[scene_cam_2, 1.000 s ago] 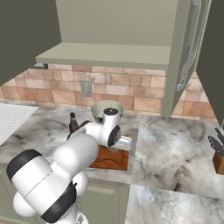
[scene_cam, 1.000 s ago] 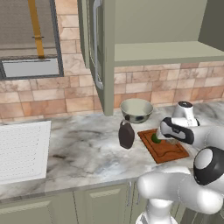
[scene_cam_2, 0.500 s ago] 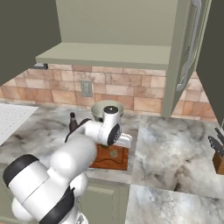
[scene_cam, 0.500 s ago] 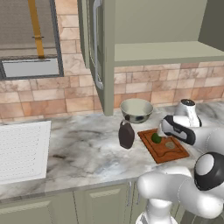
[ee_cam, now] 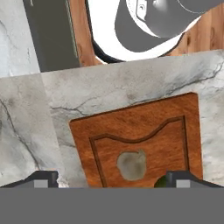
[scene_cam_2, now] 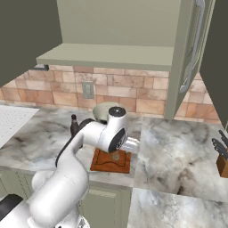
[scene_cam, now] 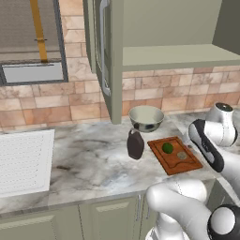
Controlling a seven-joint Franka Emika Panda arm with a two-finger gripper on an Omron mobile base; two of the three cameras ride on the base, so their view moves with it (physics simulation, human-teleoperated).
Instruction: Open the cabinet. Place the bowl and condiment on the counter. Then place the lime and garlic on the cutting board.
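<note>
Any label on the condiment [scene_cam: 135, 144], unreadable.

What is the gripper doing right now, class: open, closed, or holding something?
Gripper: open, jaws wide apart and holding nothing; the garlic lies free on the cutting board between them.

End effector [ee_cam: 112, 178] facing downward, jaws spread wide and empty, white arm bent over at the elbow.

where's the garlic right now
The garlic lies on the cutting board in the left base view, just right of the lime, with the bowl behind; the hand view shows it between the open fingertips.
</note>
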